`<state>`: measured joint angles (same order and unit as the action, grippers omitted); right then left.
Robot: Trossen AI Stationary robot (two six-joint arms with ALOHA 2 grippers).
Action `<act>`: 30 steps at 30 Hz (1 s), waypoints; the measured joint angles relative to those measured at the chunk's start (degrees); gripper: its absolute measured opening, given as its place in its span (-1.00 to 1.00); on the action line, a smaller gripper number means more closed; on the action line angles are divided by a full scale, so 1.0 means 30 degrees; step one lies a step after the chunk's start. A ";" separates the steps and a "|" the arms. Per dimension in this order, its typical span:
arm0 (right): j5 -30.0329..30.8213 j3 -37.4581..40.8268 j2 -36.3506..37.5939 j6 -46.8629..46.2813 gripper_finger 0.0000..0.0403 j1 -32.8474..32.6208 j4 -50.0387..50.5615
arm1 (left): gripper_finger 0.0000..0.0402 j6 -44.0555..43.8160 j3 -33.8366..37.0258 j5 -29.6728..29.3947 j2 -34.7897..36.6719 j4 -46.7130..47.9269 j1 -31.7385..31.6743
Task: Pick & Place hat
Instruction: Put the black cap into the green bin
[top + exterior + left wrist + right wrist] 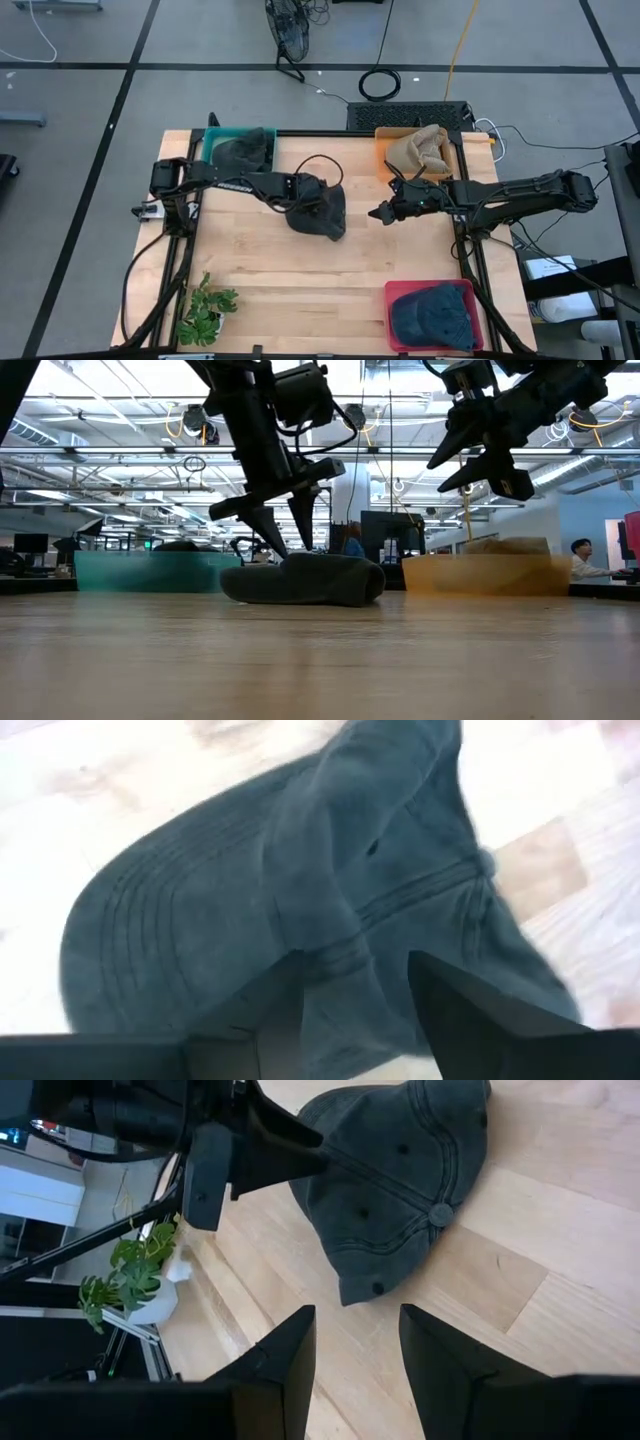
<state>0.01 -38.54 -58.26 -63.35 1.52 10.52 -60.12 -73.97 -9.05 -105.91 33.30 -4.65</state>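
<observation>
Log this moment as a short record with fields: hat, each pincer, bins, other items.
hat: dark grey cap lying on the wooden table, mid-table
left pincer: open, fingers just above the cap
right pincer: open, raised off the table beside the cap
teal bin: holds a dark hat
orange bin: holds a tan hat
red bin: holds a dark blue hat
other: potted plant at the table's edge
</observation>
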 joint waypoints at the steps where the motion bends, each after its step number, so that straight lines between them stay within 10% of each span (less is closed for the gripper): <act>1: -0.0008 0.0000 0.0000 0.0000 -0.37 0.0000 0.0000 | -0.03 0.0073 0.0000 -0.0029 0.0000 0.0241 0.0028; 11: -0.0115 -0.0022 -0.0007 -0.0136 -0.37 -0.0044 0.0226 | -0.11 0.0889 -0.0087 0.0758 -0.1785 0.0635 0.0022; 30: -0.0012 -0.0022 -0.0007 -0.0019 -0.37 -0.0044 0.0357 | -0.95 0.1890 -0.0106 0.2164 -0.1101 0.0715 -0.0107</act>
<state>-0.02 -38.61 -58.28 -63.41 1.39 11.60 -54.45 -74.29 -2.56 -109.21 35.44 -4.97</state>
